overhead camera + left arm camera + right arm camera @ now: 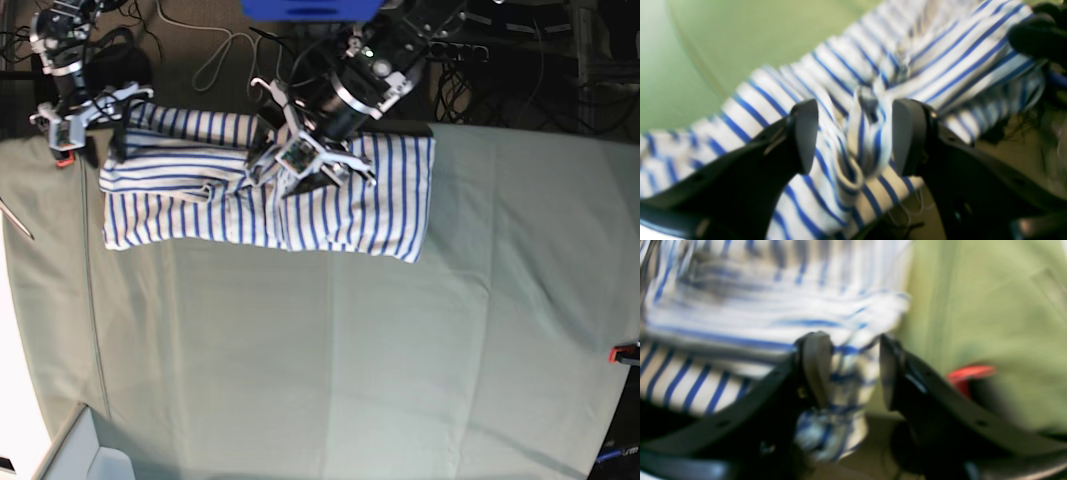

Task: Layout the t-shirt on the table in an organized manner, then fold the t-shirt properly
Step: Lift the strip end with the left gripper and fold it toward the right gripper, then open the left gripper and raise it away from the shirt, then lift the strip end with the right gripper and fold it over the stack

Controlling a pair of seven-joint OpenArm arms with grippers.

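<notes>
I see the t-shirt point(260, 205) bunched along the far edge of the bench point(350, 350), my left claw point(300, 165) over its middle, my right claw point(85, 130) at its corner, beside a red clamp point(62, 160).

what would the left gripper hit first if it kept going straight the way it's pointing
Most likely the t-shirt: a bunched fold of striped cloth sits right between the open fingers of the left gripper, with the table beyond it. The wrist view is blurred, so depth is uncertain.
</notes>
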